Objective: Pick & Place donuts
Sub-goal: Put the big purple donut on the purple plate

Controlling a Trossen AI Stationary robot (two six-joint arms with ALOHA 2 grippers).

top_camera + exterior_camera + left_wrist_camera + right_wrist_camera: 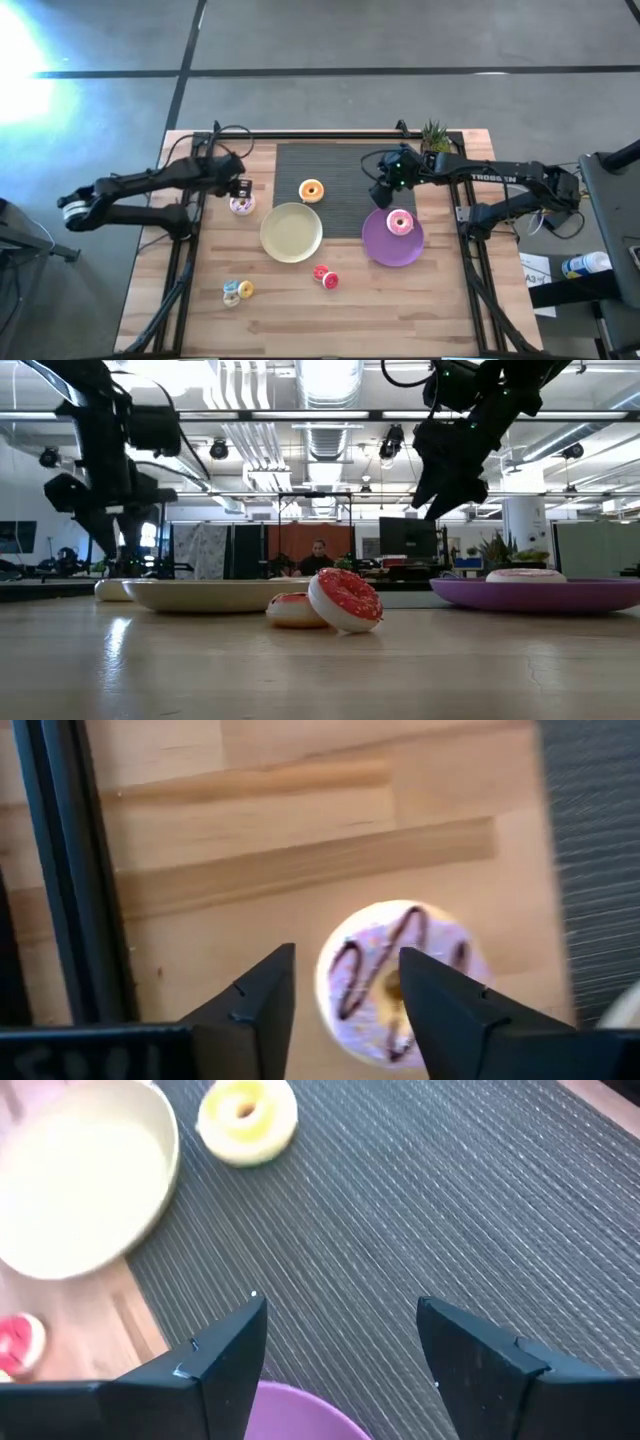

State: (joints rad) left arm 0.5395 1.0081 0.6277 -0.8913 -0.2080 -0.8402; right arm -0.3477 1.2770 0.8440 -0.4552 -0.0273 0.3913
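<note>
lavender-iced donut (400, 982) just below open left end effector (345, 982), fingers apart, not gripping; right end effector (340, 1315) open too

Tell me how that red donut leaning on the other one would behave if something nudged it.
The red donut stands tilted on its edge against another donut, so a light nudge would probably tip it flat. Its round rim suggests it could also roll. It looks small, likely light.

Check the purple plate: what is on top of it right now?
One pink-iced donut lies on the purple plate. The low view shows only its top above the rim; the plate's floor there is hidden.
</note>
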